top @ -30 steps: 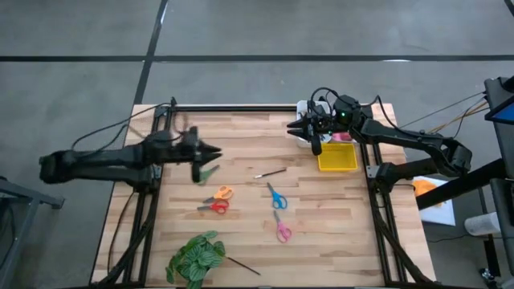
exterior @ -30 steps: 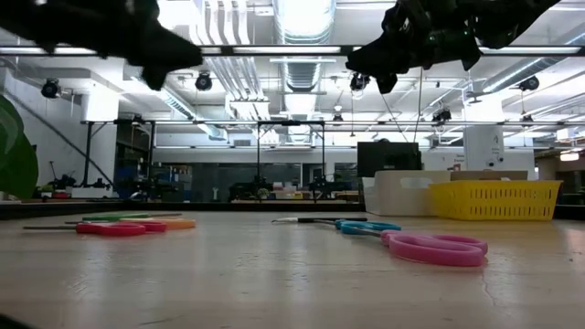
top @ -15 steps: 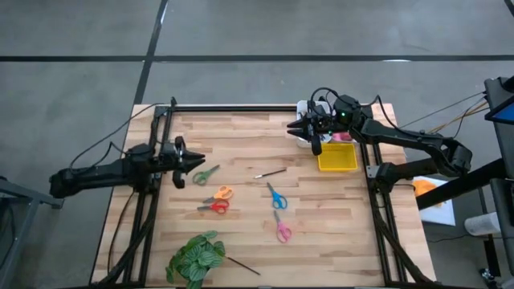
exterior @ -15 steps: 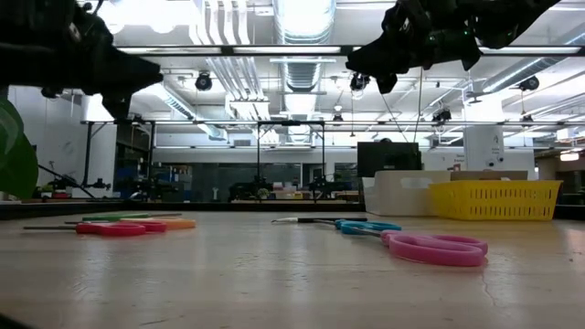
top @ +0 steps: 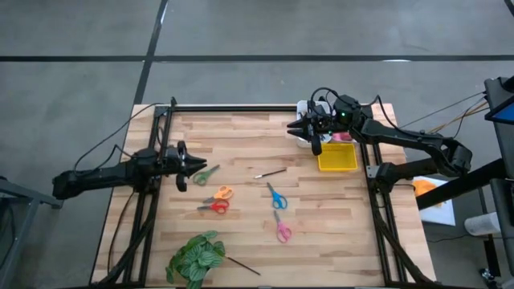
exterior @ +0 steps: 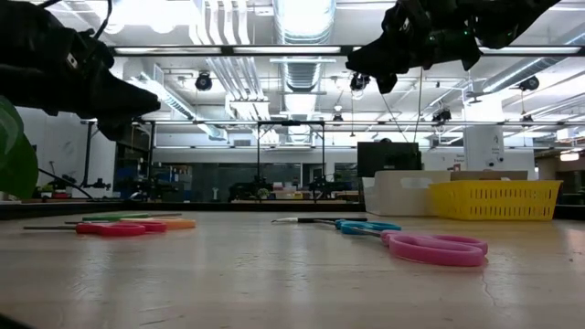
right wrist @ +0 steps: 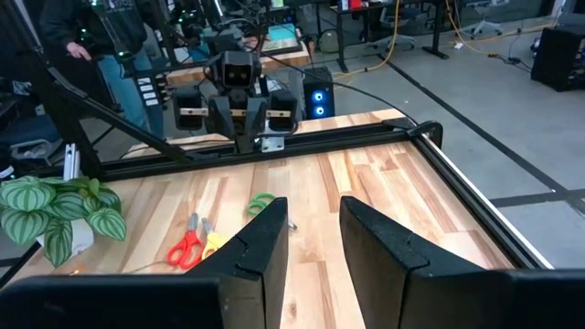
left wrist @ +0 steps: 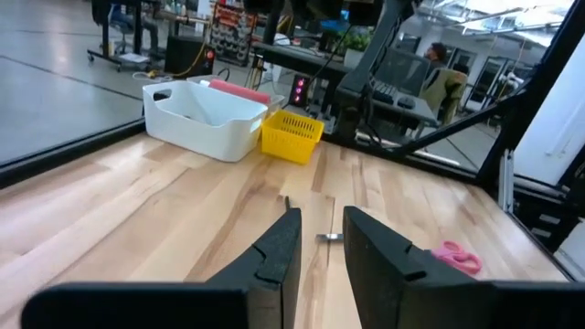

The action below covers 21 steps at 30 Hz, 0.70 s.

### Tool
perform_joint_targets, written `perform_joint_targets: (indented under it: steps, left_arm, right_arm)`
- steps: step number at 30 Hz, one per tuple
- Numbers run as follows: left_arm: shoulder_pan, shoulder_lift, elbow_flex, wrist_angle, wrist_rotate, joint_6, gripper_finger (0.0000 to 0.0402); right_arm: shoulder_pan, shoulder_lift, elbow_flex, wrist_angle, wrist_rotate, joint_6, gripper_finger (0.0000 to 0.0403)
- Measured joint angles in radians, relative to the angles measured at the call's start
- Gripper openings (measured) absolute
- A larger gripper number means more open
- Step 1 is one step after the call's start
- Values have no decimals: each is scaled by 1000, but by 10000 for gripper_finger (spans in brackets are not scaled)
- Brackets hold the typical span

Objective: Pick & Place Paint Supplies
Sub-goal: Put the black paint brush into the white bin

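From my remote station I look down on the pale butcher-block wooden table (top: 241,233), where the sorting of paint supplies stands unfinished. The right arm hangs high over the far right corner, its right gripper (top: 299,127) above the rim of the white plastic bin (left wrist: 203,117), whose pink tube (left wrist: 239,90) is already stowed; beside the bin sits the yellow slotted plastic basket (top: 337,157). Its fingers stand a little apart and hold nothing. The left arm reaches in low from the left edge, its left gripper (top: 195,163) just short of the green-handled scissors (top: 206,173), fingers slightly parted and empty. At the near edge sits the green leafy plant with striped leaves (top: 193,257), which is no part of the job.

Loose on the boards lie the orange-handled scissors (top: 220,193) touching the red-handled scissors (top: 214,207), the blue-handled scissors (top: 277,196) at centre, the pink-handled scissors (top: 283,229) nearer me, and a thin dark-handled brush (top: 270,172).

I judge the step in hand to be the left arm's withdrawal from the green scissors to rest. The next move calls for me to keep the left gripper at rest where it is, leaving the green scissors lying.
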Motion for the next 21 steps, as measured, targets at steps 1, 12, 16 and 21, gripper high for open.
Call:
perform_joint_targets:
  steps: [1, 12, 16, 21]
  left_arm:
    - [0, 0, 0, -1, 0, 0, 87]
    - [0, 0, 0, -25, 0, 0, 87]
    - [0, 0, -1, -25, 0, 0, 87]
    - [0, 0, -1, -25, 0, 0, 87]
  right_arm:
    - [0, 0, 0, 0, 0, 0, 100]
    - [0, 0, 0, 0, 0, 0, 100]
    - [0, 0, 0, 0, 0, 0, 100]
    - [0, 0, 0, 0, 0, 0, 100]
